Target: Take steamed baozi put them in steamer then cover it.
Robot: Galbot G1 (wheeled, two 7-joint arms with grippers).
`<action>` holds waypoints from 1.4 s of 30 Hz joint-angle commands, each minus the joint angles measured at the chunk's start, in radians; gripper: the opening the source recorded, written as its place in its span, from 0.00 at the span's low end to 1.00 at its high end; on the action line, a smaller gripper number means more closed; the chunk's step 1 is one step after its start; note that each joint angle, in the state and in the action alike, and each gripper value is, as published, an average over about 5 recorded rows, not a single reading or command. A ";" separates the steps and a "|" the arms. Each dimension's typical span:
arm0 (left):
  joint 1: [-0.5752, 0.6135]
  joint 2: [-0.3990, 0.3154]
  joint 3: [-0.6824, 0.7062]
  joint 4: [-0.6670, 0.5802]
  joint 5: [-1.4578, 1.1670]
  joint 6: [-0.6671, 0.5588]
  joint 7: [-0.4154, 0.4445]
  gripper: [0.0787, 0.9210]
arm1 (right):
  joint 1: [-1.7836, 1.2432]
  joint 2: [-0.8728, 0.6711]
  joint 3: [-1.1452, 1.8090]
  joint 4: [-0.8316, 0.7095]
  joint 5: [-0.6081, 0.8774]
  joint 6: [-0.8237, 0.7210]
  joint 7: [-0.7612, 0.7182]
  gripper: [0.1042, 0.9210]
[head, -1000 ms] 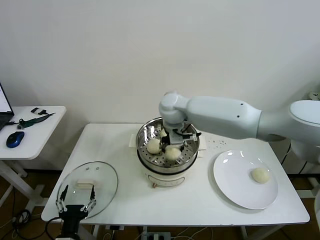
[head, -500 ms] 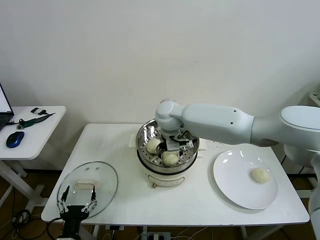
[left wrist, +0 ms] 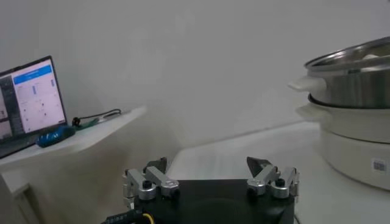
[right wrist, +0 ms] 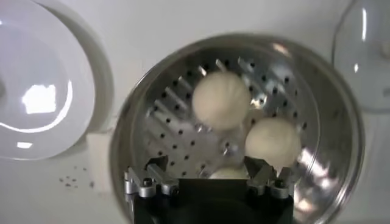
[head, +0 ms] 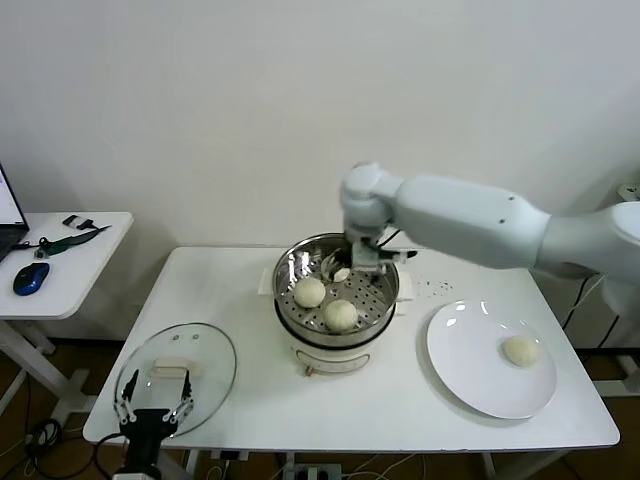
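So the right gripper [head: 362, 262] hangs over the back rim of the steamer [head: 337, 300] with its fingers spread and nothing between them. In the right wrist view three steamed baozi sit on the perforated tray right under the open fingers: one [right wrist: 221, 100] out ahead of the fingertips, one [right wrist: 273, 141] just beside one finger, and a third [right wrist: 228, 174] mostly tucked between the two fingers, only its top edge showing. The fourth baozi [head: 520, 350] is alone on the white plate [head: 470, 375], well off to the side of that gripper.

They look smooth, round, cream-white, matte, with no visible folds that I can make out. I'd guess they're light and squishy, so squeezing hard would dent or tear the skin. Probably a bit tacky too, so it may cling to a finger on release. Best bet is fingers straddling the widest part, closing just enough to lift.

The cover [head: 176, 375] is the trickier bit imo. Clear glass with a metal rim, lying flat on the table near the front corner, white handle [head: 171, 371] in the middle. Glass means heavier, rigid, breakable and slippery, so the handle is the only sane place to grab. The left gripper [head: 151, 408] sits just at the near edge of the cover, fingers wide apart, holding nothing.
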State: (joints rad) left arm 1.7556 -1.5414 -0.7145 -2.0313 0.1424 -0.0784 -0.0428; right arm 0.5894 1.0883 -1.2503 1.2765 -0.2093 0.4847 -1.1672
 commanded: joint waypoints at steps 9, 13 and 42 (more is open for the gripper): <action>0.004 0.003 0.000 -0.022 -0.009 -0.006 0.010 0.88 | -0.009 -0.625 -0.142 0.067 0.423 -0.615 0.198 0.88; -0.006 -0.001 0.009 -0.032 0.003 0.003 0.009 0.88 | -0.230 -0.690 0.050 0.006 0.362 -0.623 0.130 0.88; 0.022 -0.009 0.002 -0.033 0.027 0.000 0.005 0.88 | -0.752 -0.511 0.574 -0.300 0.026 -0.514 0.067 0.88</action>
State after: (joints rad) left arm 1.7766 -1.5492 -0.7132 -2.0657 0.1662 -0.0791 -0.0373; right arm -0.0818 0.5310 -0.7570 1.0405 -0.1365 -0.0278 -1.0976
